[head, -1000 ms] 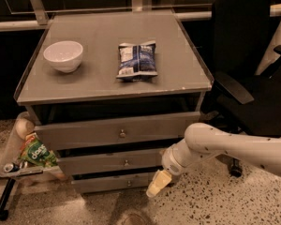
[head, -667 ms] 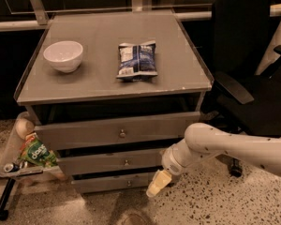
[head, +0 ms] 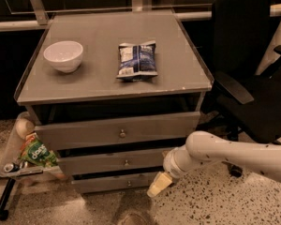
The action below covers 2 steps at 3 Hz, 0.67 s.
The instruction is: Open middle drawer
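The grey wooden middle drawer, a wide flat front with one small round metal knob, sat shut, just above and to the left of the gripper. The taller top drawer front lay higher up and the narrow bottom drawer front stood directly to the gripper's left. The gripper hung low off the white arm, close to the right end of the bottom front. It was open, but whether it touched that front could not be told from this angle.

The drawer looked stiff and solid, probably light enough to slide, though the load inside was hidden. The knob was the only hold. Being small, smooth metal, it would likely slip under a loose pinch, so a square grip and a straight outward pull seemed wise.

Well above the gripper, the grey desk carried a white ceramic bowl and a blue crinkled snack bag; a jerky pull could shake both. A black office chair stood up and to the right, over speckled terrazzo floor.
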Each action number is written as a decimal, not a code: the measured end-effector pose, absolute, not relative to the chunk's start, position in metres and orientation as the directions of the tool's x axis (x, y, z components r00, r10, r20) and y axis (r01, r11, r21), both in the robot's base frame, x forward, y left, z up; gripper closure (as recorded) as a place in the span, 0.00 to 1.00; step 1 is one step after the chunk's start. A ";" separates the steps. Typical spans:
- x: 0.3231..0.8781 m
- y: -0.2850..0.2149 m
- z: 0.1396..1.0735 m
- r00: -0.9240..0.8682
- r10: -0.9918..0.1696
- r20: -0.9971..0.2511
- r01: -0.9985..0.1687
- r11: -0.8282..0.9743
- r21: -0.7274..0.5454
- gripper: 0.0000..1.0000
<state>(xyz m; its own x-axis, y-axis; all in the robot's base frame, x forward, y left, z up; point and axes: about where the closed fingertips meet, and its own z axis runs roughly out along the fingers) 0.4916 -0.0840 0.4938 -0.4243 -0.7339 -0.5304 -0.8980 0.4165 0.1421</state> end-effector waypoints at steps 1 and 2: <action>0.507 -0.094 0.487 -0.424 -0.734 -0.530 -0.891 0.442 0.100 0.00; 0.522 -0.103 0.486 -0.414 -0.746 -0.522 -0.890 0.452 0.059 0.00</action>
